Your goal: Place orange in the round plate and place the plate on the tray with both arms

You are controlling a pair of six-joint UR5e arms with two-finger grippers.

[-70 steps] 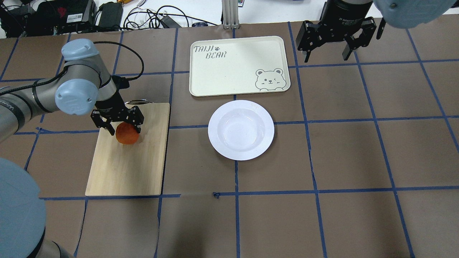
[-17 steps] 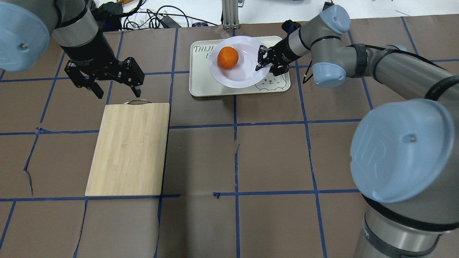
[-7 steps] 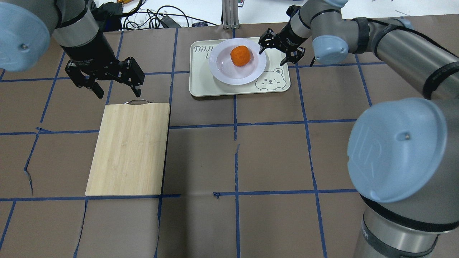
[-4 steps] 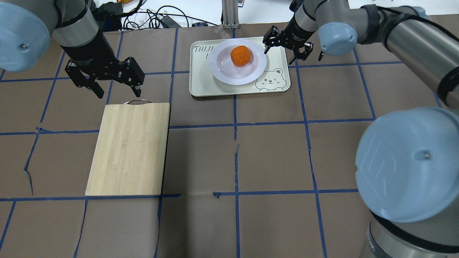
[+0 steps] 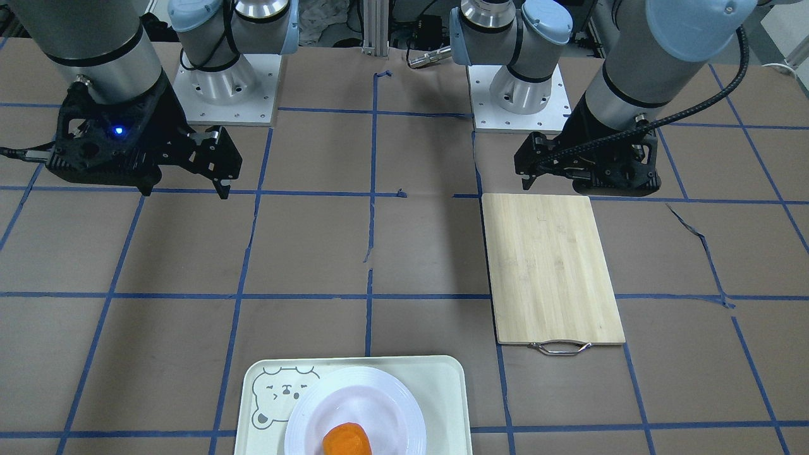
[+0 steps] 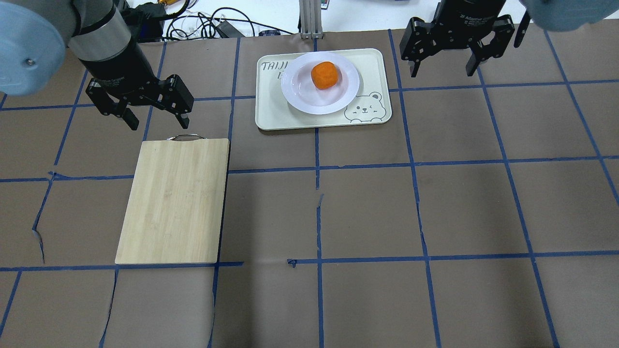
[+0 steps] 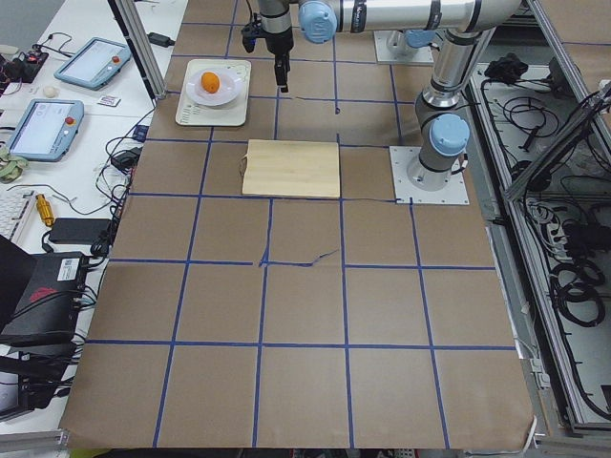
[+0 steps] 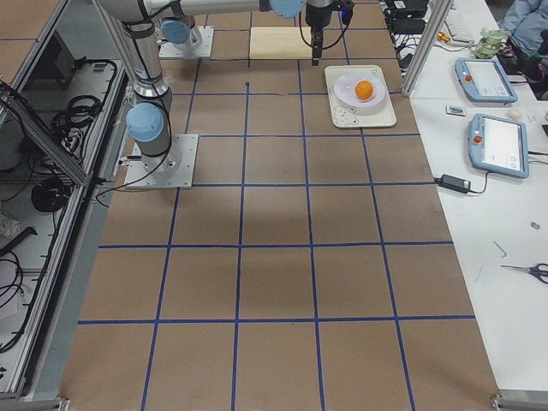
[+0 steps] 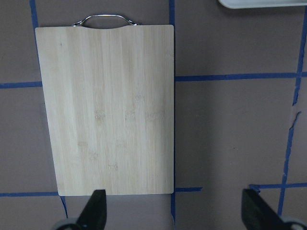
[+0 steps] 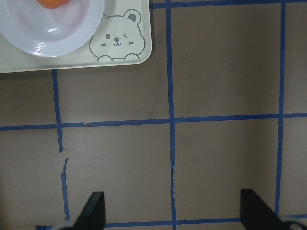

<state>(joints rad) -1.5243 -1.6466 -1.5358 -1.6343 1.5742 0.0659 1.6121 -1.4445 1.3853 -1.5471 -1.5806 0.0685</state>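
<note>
The orange (image 6: 323, 75) lies in the white round plate (image 6: 309, 96), and the plate rests flat on the pale tray (image 6: 275, 108) with the bear face, at the far middle of the table. My right gripper (image 6: 441, 72) hangs open and empty to the right of the tray, clear of the plate. My left gripper (image 6: 158, 125) is open and empty above the table, high over the cutting board. The right wrist view catches the plate (image 10: 57, 28) and tray (image 10: 120, 52) at its top left corner. In the front-facing view the orange (image 5: 346, 440) shows at the bottom edge.
A wooden cutting board (image 6: 174, 200) with a metal handle lies bare on the left half, seen whole in the left wrist view as the board (image 9: 108, 105). Cables (image 6: 208, 24) crowd the far edge. Tablets (image 8: 484, 77) sit on a side table beyond the tray.
My right gripper has let go of the plate's rim, opened, and drawn away to the right of the tray. The plate with the orange now lies flat on the tray. My left gripper has moved up and away from the cutting board.
</note>
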